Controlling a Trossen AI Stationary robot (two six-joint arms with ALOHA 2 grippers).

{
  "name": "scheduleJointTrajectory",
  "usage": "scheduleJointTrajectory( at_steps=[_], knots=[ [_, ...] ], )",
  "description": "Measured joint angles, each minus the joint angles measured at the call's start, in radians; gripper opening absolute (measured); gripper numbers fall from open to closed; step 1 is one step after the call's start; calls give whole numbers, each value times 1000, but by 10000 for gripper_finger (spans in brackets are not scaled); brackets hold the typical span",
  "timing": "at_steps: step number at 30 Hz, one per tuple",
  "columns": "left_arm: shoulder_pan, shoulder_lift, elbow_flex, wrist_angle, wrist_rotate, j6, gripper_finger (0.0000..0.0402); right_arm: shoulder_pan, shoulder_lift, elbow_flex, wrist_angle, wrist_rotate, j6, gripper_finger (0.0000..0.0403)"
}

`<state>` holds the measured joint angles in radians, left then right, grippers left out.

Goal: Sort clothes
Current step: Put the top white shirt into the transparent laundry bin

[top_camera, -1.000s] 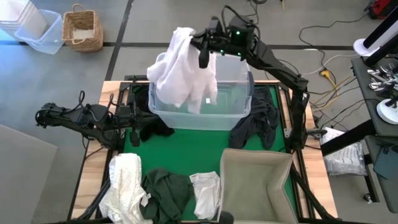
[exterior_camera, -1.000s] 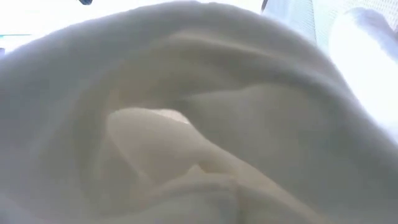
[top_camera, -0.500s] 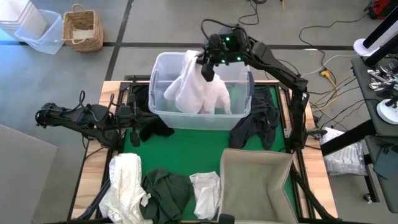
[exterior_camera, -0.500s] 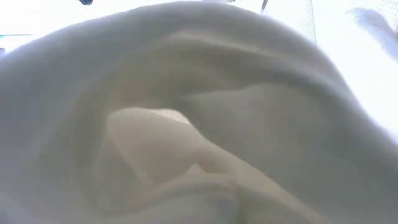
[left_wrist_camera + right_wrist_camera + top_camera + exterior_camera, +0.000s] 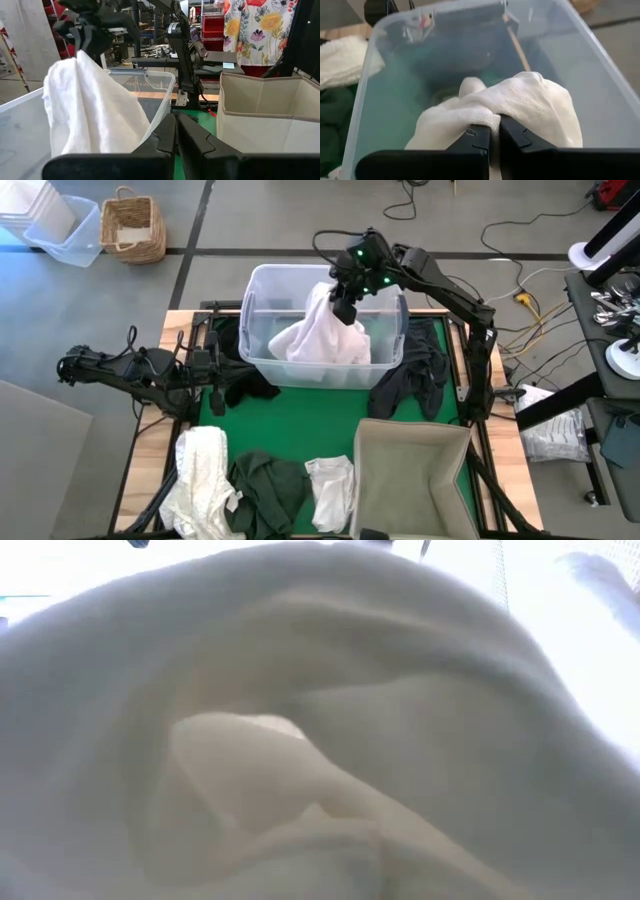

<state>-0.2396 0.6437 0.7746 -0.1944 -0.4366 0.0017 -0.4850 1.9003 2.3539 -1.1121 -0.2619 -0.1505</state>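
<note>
Clear tub (image 5: 262, 356) on green mat (image 5: 300, 415), beige box (image 5: 410, 480) near, wicker basket (image 5: 132, 225) on floor

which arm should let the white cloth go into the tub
Right. Its hand is shut on the white cloth, which already hangs inside the clear tub, so it likely only needs to open. The left hand rests shut beside the tub, holding nothing.

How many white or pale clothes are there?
3: a white garment in the clear tub, held by the right hand; a cream garment and a small white one at the table's near edge. More may be hidden.
</note>
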Motion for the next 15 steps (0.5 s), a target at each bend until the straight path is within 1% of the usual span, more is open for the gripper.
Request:
scheduleJointTrajectory(
  at_steps=[7, 15],
  knots=[
    [0, 0, 0, 0, 0, 0, 0, 0, 0, -2, -99, 0, 9, 9],
    [0, 0, 0, 0, 0, 0, 0, 0, 0, -13, -263, 2, 9, 9]
  ],
)
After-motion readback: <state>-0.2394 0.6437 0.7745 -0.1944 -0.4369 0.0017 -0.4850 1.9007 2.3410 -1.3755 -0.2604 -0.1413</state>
